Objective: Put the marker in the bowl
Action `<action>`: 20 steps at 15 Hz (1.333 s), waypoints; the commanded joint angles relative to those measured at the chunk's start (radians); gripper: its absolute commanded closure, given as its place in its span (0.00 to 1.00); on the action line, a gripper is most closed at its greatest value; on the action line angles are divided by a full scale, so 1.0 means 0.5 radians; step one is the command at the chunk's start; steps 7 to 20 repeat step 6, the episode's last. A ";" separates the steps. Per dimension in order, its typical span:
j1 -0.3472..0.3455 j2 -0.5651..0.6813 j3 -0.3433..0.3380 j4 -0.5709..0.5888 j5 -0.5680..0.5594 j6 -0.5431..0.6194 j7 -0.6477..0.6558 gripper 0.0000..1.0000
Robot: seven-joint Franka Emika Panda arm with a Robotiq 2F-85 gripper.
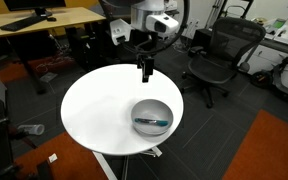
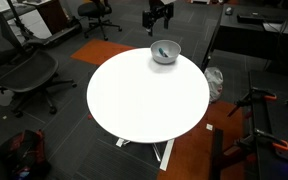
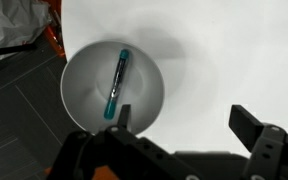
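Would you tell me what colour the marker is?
The marker looks teal with dark parts, clearest in the wrist view.

A round white table [image 1: 99, 105] fills the middle of the first exterior view, with a black mesh office chair [image 1: 219, 55] at the upper right, a wooden desk [image 1: 44, 18] at the upper left, and an orange carpet patch [image 1: 274, 150] at the lower right.

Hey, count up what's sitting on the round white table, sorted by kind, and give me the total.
Bowls: 1, the grey bowl
Markers: 1, the marker with the teal part, lying inside the bowl
Total on the table: 2
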 commanded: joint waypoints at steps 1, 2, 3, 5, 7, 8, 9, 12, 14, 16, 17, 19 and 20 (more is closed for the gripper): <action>0.013 -0.012 -0.009 -0.007 0.007 -0.022 -0.005 0.00; 0.015 -0.021 -0.007 -0.015 0.007 -0.026 -0.005 0.00; 0.016 -0.026 -0.007 -0.020 0.007 -0.029 -0.006 0.00; 0.016 -0.027 -0.007 -0.028 0.007 -0.029 -0.006 0.00; 0.016 -0.027 -0.007 -0.029 0.007 -0.029 -0.006 0.00; 0.016 -0.027 -0.007 -0.029 0.007 -0.029 -0.006 0.00; 0.016 -0.027 -0.007 -0.029 0.007 -0.029 -0.006 0.00; 0.016 -0.027 -0.007 -0.029 0.007 -0.029 -0.006 0.00; 0.016 -0.027 -0.007 -0.029 0.007 -0.029 -0.006 0.00; 0.016 -0.027 -0.007 -0.029 0.007 -0.029 -0.006 0.00; 0.016 -0.027 -0.007 -0.029 0.007 -0.029 -0.006 0.00; 0.016 -0.027 -0.007 -0.029 0.007 -0.029 -0.006 0.00; 0.016 -0.027 -0.007 -0.029 0.007 -0.029 -0.006 0.00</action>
